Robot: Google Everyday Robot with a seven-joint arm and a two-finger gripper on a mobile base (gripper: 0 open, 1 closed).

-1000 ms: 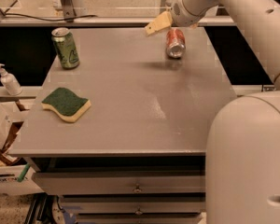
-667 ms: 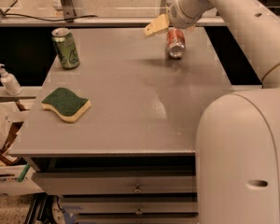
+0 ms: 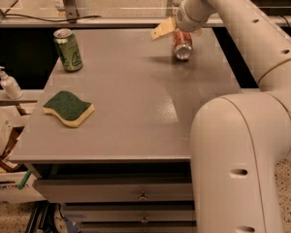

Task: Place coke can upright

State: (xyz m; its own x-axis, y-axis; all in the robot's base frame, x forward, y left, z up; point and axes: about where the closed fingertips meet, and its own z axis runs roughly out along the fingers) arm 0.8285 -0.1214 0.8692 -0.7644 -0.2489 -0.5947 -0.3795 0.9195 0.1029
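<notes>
The gripper (image 3: pixel 178 32) is at the far side of the grey table (image 3: pixel 136 106), just above the coke can (image 3: pixel 183 46). The can lies on its side, its silver end facing us. 1 green can (image 3: pixel 68 50) stands far left. A green sponge (image 3: pixel 69 108) lies near the left edge.

Colours on the grey table (image 3: pixel 136 106)
Red-orange coke can (image 3: pixel 183 45), silver-rimmed, at the table's far right by the cream gripper (image 3: pixel 178 32); green can (image 3: pixel 68 50), seemingly white-marked, far left; green-and-yellow sponge (image 3: pixel 69 108) near left.
</notes>
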